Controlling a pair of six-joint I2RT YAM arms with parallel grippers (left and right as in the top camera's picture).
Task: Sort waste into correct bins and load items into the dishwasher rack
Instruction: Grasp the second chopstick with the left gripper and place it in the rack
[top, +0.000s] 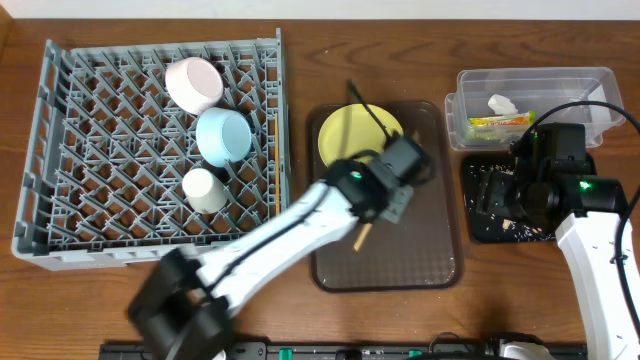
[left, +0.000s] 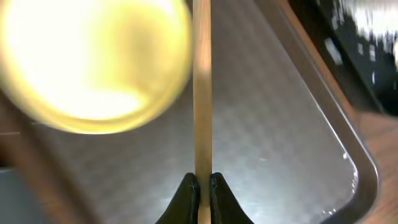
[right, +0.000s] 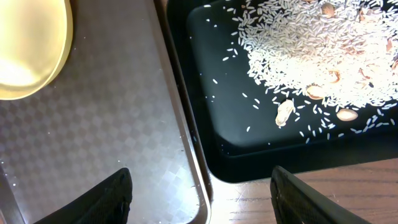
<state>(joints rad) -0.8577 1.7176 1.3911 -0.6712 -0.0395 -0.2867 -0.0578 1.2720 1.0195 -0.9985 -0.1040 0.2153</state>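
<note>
My left gripper (top: 392, 200) (left: 202, 186) is shut on a wooden chopstick (left: 202, 93) (top: 362, 237) above the brown serving tray (top: 430, 250). The pale yellow plate (top: 345, 135) (left: 93, 62) lies on that tray. The grey rack (top: 100, 150) holds the pinkish-white bowl (top: 194, 84), the light blue bowl (top: 222, 135) and the white cup (top: 204, 189). My right gripper (top: 497, 195) (right: 200, 171) is open and empty over the edge between the brown tray and the black tray (top: 480, 225) (right: 211, 112), which holds rice crumbs (right: 311, 56).
The clear tub (top: 580, 85) at the back right holds the white tissue (top: 501, 103) and the green-and-orange wrapper (top: 498, 123). The black tray sits right beside the brown tray's right rim (right: 180, 124). Bare wooden table (right: 298, 199) lies in front.
</note>
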